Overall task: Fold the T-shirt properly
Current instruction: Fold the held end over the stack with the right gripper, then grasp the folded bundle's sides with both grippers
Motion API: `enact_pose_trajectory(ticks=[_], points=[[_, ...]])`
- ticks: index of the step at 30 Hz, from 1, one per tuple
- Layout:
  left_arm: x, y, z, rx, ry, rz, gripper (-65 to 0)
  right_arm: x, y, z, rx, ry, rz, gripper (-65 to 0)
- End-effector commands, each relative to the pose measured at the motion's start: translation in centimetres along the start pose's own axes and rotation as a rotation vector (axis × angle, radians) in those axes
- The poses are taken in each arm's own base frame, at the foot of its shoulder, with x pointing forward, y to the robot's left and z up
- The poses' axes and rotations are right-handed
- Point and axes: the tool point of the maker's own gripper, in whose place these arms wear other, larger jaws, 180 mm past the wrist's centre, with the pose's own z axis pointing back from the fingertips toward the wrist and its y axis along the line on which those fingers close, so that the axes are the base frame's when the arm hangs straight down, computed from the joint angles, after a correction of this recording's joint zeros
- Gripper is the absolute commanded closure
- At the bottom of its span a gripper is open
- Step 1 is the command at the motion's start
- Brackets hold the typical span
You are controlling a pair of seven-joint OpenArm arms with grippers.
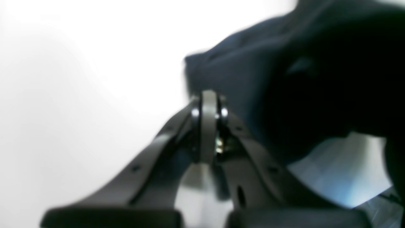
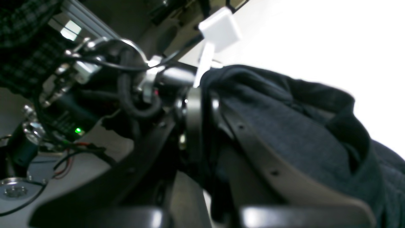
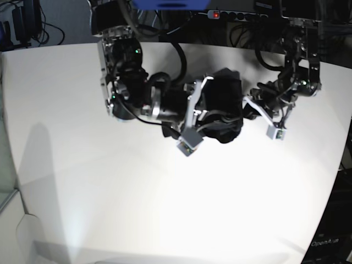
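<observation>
Two grippers pinch the black T-shirt [image 3: 225, 104] at once, and the garment hangs bunched between them above the white table [image 3: 165, 209], near its far edge. Seen from the base camera, the right gripper [image 3: 206, 110] sits just left of the cloth lump and the left gripper [image 3: 250, 110] just right of it. On the right wrist camera the right gripper [image 2: 202, 95] is clenched, with a fold of the T-shirt [image 2: 284, 133] caught between its fingers. On the left wrist camera the left gripper [image 1: 208, 101] is likewise clamped tight, the T-shirt [image 1: 284, 95] pressed against its tip; that view is blurred, so how much fabric it holds is unclear.

My judgement is that the main risk lies in the thin, slippery cloth. Both holds look like small edge pinches, so pulling the arms apart to spread it could slide one corner free. The wadded middle may also stay twisted, leaving a crooked fold when laid down.
</observation>
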Motion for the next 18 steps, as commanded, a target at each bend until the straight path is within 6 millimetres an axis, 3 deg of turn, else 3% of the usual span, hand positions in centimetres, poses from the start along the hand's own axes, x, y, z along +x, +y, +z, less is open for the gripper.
enact_pose_trajectory(ticks=[1, 5, 12, 18], points=[[1.4, 0.8, 0.7, 0.015, -0.047, -0.002, 0.0, 2.3, 0.7, -0.1, 0.026, -0.068, 0.022, 0.0], [0.4, 3.8, 2.2, 0.084, -0.046, 0.036, 0.0, 2.7, 0.6, -0.2, 0.028, -0.071, 0.033, 0.0], [-1.3, 6.0, 3.7, 0.142, -0.031, 0.081, 0.0, 1.7, -0.6, -1.1, 0.032, -0.074, -0.036, 0.0], [-2.0, 7.9, 4.9, 0.192, -0.037, 0.116, 0.0, 0.1, 0.0, -3.1, 0.084, -0.062, -0.093, -0.1]])
